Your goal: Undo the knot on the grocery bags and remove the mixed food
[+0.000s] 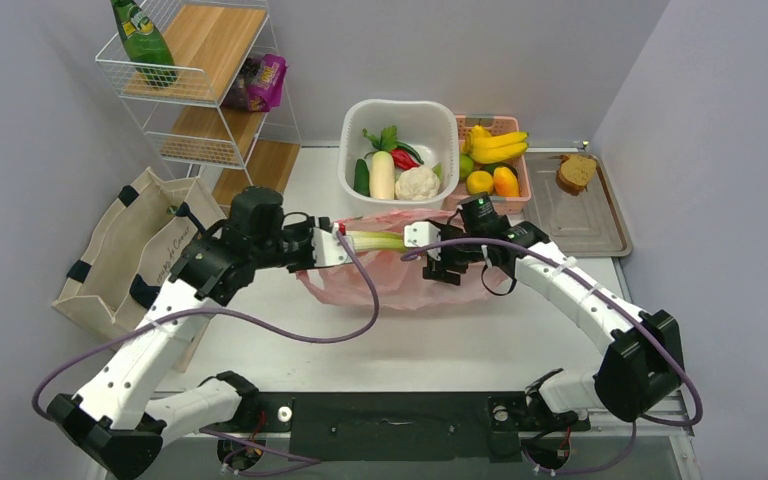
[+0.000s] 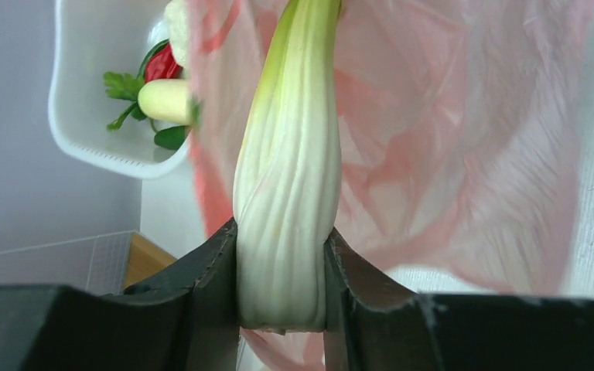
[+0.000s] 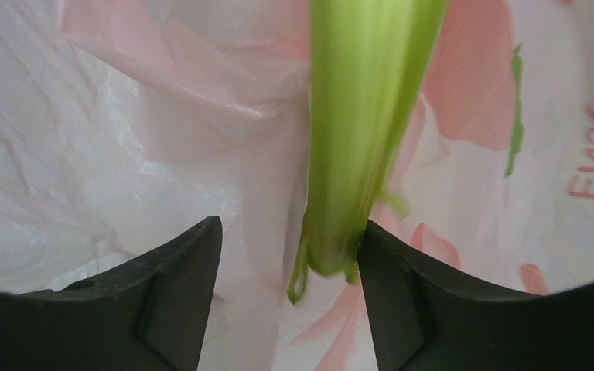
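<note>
My left gripper (image 1: 343,244) is shut on the white base of the pale-green leafy stalk (image 1: 378,240) and holds it sloping, green end lower, above the pink plastic bag (image 1: 400,282). In the left wrist view the stalk (image 2: 286,178) is pinched between both fingers, with the gripper (image 2: 282,290) over the bag (image 2: 464,139). My right gripper (image 1: 410,238) is open at the stalk's green end. In the right wrist view the green end (image 3: 356,139) hangs between the spread jaws, against the right finger (image 3: 402,301). The bag (image 3: 124,139) lies crumpled; no knot shows. The beige tote (image 1: 125,245) lies at the left.
A white basin (image 1: 400,112) holds a radish, cauliflower and red pepper. A pink basket (image 1: 520,185) holds bananas and orange fruit. A wire shelf (image 1: 205,95) at back left carries a green bottle (image 1: 145,42) and a purple packet (image 1: 263,82). A metal tray (image 1: 585,225) with bread is at the right.
</note>
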You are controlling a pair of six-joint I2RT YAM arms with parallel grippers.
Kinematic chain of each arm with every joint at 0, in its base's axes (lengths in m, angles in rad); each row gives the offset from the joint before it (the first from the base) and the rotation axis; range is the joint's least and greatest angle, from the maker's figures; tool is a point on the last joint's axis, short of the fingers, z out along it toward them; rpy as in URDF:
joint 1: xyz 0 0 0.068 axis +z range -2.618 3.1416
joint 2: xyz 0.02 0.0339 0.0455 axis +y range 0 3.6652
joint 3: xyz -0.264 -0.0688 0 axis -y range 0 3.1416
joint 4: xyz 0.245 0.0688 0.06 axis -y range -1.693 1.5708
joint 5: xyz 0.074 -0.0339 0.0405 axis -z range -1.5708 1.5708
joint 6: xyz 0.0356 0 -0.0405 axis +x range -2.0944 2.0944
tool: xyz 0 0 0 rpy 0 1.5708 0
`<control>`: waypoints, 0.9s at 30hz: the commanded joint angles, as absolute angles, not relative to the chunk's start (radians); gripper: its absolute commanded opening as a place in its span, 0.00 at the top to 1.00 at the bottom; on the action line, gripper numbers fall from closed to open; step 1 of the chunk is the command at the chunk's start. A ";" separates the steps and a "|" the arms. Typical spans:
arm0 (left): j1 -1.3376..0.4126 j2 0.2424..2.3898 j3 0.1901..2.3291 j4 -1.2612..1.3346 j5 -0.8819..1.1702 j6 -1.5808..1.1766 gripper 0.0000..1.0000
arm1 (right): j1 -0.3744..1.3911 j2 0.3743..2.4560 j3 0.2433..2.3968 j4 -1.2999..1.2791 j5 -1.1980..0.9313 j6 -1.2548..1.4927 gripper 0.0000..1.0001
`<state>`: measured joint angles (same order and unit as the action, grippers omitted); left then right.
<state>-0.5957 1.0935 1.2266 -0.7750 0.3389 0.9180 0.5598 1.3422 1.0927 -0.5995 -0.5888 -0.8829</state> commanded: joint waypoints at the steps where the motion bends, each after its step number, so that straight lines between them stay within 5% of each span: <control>1: -0.512 1.008 1.264 -0.811 0.478 0.916 1.00 | 0.506 1.386 1.053 -0.689 -0.500 -1.014 0.40; 9: -0.404 0.976 1.337 -0.841 0.529 0.830 1.00 | 0.495 1.417 1.092 -0.741 -0.500 -1.015 0.38; 18: 0.085 1.052 1.475 -0.680 0.835 0.419 1.00 | 0.486 1.373 1.013 -0.730 -0.509 -1.009 0.36; 24: 0.090 1.095 1.519 -0.663 1.030 0.411 1.00 | 0.477 1.375 1.018 -0.725 -0.512 -0.987 0.41; 27: -0.080 1.092 1.515 -0.758 0.953 0.511 1.00 | 0.471 1.371 1.054 -0.709 -0.532 -0.921 0.42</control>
